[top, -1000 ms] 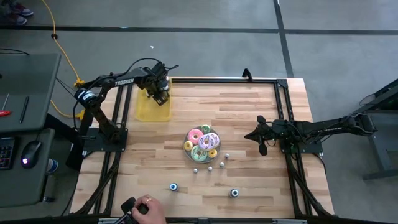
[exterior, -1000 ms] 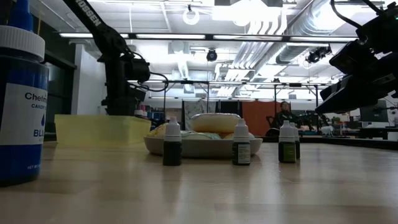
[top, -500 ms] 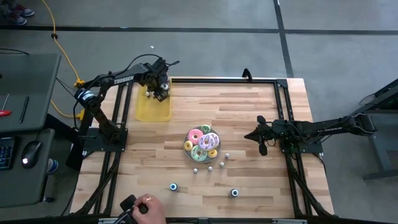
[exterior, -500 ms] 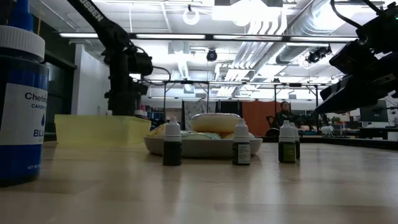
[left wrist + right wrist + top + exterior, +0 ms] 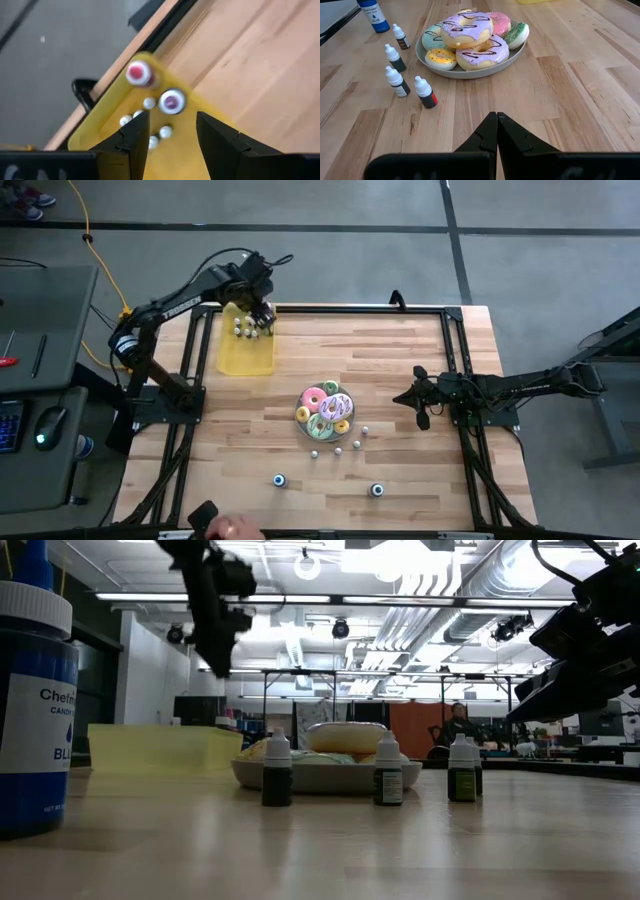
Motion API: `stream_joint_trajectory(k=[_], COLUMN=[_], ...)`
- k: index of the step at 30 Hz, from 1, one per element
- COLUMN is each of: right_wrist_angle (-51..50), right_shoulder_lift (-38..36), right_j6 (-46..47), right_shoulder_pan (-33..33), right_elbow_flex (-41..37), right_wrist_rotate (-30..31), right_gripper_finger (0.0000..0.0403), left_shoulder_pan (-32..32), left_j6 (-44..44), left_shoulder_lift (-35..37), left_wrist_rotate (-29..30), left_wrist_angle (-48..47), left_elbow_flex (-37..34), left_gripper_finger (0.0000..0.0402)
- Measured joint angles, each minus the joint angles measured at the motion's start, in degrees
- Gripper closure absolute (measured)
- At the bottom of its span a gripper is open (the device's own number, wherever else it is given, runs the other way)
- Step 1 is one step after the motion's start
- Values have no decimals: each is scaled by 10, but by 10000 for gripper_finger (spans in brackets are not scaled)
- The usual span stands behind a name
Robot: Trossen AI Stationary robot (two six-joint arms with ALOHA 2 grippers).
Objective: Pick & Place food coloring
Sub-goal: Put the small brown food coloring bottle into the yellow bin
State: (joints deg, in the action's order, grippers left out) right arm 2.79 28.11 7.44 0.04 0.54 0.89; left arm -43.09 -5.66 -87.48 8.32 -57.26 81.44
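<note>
**Left arm lifting clear of the yellow tray after a drop-off**

A butcher-block table (image 5: 400, 380) stands on a grey concrete floor, with an open workshop visible behind it in the low view. The left gripper (image 5: 170, 131), fingers spread and holding nothing, hangs over the far end of the yellow tray (image 5: 245, 352); one second ago it sat low inside that tray, and it has since risen and drawn toward the table's far edge. Directly below and ahead of its fingertips lie the delivered food coloring bottles (image 5: 150, 102), among them a pink-capped one (image 5: 139, 73) and a purple-capped one (image 5: 172, 101). The rise with empty fingers suggests a release just completed, so this transfer is probably finished and another pick is due.

Four small dropper bottles (image 5: 395, 62) remain on the table well away from the left gripper, beside the plate of doughnuts (image 5: 470, 40), ahead of and to one side of the right gripper (image 5: 496, 131), which waits with fingers pressed together. Two blue-capped bottles (image 5: 280, 480) stand near the front edge. A person's hand (image 5: 232, 529) shows at that edge.
</note>
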Motion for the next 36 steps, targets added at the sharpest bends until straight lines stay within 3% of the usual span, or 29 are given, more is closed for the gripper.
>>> stream_joint_trajectory(k=[11, 23, 29, 36], right_wrist_angle=[0, 0, 0, 0], right_shoulder_lift=[0, 0, 0, 0], right_j6=[0, 0, 0, 0], right_shoulder_pan=[0, 0, 0, 0], right_elbow_flex=[0, 0, 0, 0], right_wrist_rotate=[0, 0, 0, 0], right_gripper_finger=[402, 402, 402, 402], left_shoulder_pan=[159, 338, 402, 458], left_j6=[35, 127, 265, 419], left_shoulder_lift=[13, -2, -42, -109], left_wrist_rotate=[-1, -2, -5, -61], left_wrist_angle=[-59, -53, -53, -37], left_elbow_flex=[117, 129, 130, 129], left_gripper_finger=[247, 247, 247, 247])
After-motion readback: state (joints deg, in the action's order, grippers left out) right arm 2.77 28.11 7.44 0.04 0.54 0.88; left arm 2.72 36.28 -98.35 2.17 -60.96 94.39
